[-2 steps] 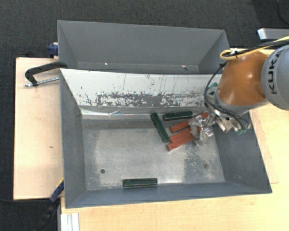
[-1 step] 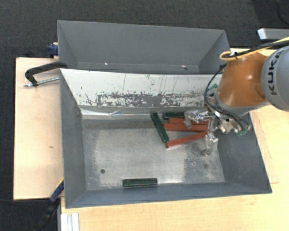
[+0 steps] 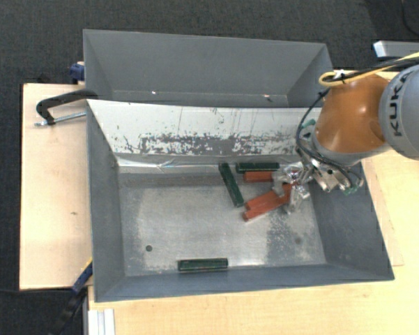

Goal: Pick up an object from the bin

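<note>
My gripper (image 3: pixel 293 189) is low in the right half of the bin, near the back wall. Its tip is at the right end of a red-brown block (image 3: pixel 263 205) that lies slanted on the floor, and I cannot tell whether it touches the block. Just behind are a second red-brown block (image 3: pixel 257 176) and a dark green bar (image 3: pixel 258 166) along the back wall. Another dark green bar (image 3: pixel 231 183) lies diagonally to the left of them.
A third dark green bar (image 3: pixel 203 264) lies flat by the front wall, far from the gripper. A small dark dot (image 3: pixel 148 249) sits on the floor at front left. The arm's orange cover hangs over the bin's right rim.
</note>
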{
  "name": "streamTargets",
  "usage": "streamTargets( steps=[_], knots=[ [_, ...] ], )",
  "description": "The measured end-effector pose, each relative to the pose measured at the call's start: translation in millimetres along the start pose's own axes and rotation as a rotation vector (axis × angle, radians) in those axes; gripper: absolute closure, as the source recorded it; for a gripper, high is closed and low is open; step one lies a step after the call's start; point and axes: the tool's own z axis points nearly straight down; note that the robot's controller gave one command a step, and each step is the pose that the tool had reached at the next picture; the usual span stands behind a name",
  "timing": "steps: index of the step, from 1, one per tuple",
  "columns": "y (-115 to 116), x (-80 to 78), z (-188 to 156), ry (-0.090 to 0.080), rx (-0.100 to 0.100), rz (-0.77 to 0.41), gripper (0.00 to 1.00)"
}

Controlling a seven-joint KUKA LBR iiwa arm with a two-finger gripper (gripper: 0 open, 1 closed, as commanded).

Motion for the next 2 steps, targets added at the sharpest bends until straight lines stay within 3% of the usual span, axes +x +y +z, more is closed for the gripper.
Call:
streamTargets(
  steps=[1,2],
  knots=[
    [0,0.0,0,0.000,0.000,0.000,1.00],
    [-4,-14.7,-145,0.004,-0.002,-0.036,1.00]
  ],
)
